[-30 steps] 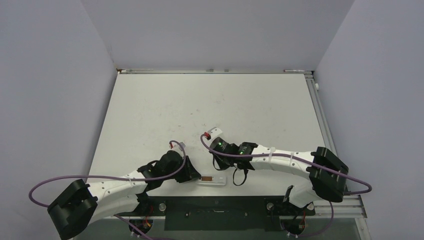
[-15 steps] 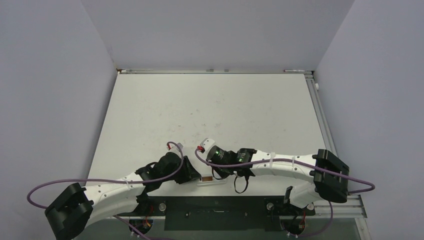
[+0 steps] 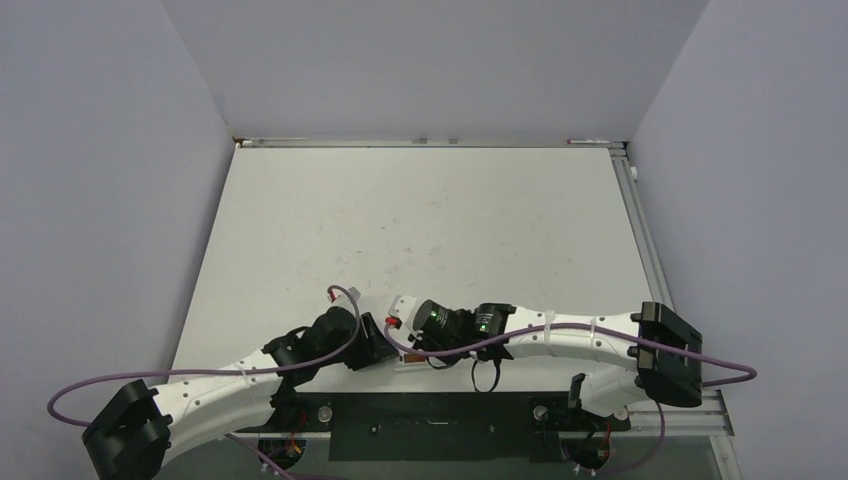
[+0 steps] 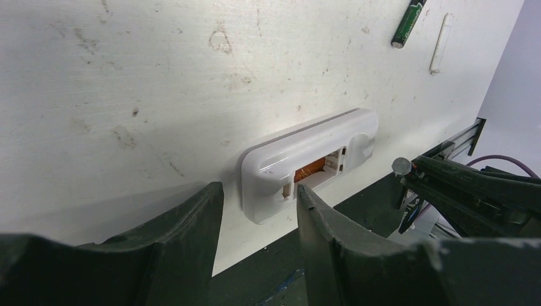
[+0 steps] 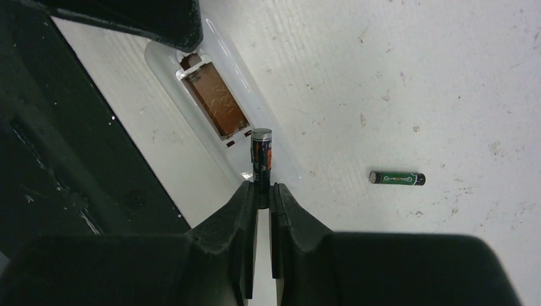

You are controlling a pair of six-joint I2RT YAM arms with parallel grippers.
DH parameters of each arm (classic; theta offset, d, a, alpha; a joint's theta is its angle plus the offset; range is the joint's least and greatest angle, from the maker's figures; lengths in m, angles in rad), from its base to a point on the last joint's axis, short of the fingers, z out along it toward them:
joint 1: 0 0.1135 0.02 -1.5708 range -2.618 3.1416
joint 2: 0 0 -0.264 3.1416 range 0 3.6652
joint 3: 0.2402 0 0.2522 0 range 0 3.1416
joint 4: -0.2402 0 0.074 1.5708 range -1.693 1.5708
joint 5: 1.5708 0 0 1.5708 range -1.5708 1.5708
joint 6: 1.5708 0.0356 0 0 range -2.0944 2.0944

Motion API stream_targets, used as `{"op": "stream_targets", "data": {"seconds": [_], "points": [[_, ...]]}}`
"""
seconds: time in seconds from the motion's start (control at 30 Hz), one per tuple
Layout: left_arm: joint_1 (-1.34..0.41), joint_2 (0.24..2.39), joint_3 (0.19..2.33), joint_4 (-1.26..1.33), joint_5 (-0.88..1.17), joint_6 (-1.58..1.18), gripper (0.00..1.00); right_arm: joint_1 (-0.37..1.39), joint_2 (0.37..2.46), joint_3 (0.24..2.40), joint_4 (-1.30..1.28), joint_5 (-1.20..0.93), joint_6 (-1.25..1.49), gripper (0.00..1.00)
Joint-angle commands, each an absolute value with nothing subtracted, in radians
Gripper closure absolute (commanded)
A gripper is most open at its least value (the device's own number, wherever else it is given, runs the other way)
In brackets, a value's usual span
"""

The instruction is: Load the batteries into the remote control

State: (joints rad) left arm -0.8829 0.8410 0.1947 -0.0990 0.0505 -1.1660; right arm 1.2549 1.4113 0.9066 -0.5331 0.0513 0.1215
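Lying at 6 o'clock edge of bench point(image 5: 415, 76): white remote control point(image 4: 306, 153), back up, bay open.
Right tool point(image 5: 263, 190): pinching dark battery point(image 5: 261, 150) beside bay.
Left tool point(image 4: 258, 191): jaws apart at remote's end.
Second battery point(image 5: 397, 178): flat, 3 o'clock of it.

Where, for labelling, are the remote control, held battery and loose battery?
remote control point(image 4: 306, 143): left wrist view, white casing.
held battery point(image 5: 261, 156): right wrist view, dark body.
loose battery point(image 5: 397, 178): right wrist view, label middle.
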Motion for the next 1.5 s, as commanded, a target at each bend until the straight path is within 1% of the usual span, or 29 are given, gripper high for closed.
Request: {"op": "stream_targets", "data": {"seconds": [0.0, 0.43, 0.9, 1.0, 1.47], "points": [[-0.887, 0.792, 0.218, -0.178, 0.011, -1.149, 0.55, 1.274, 1.379, 0.914, -0.525, 0.011, 0.009, 0.91], [-0.877, 0.705, 0.228, -0.280, -0.033, -1.108, 0.49, 1.326, 1.438, 0.943, -0.545, -0.013, -0.174, 0.91], [-0.846, 0.680, 0.224, -0.306, -0.013, -1.076, 0.46, 1.345, 1.546, 1.019, -0.574, -0.003, -0.312, 0.91], [-0.836, 0.663, 0.220, -0.321, -0.009, -1.071, 0.44, 1.346, 1.569, 1.030, -0.576, 0.024, -0.333, 0.91], [-0.804, 0.592, 0.204, -0.361, 0.000, -1.061, 0.42, 1.345, 1.650, 1.095, -0.610, 0.012, -0.397, 0.91]]}}
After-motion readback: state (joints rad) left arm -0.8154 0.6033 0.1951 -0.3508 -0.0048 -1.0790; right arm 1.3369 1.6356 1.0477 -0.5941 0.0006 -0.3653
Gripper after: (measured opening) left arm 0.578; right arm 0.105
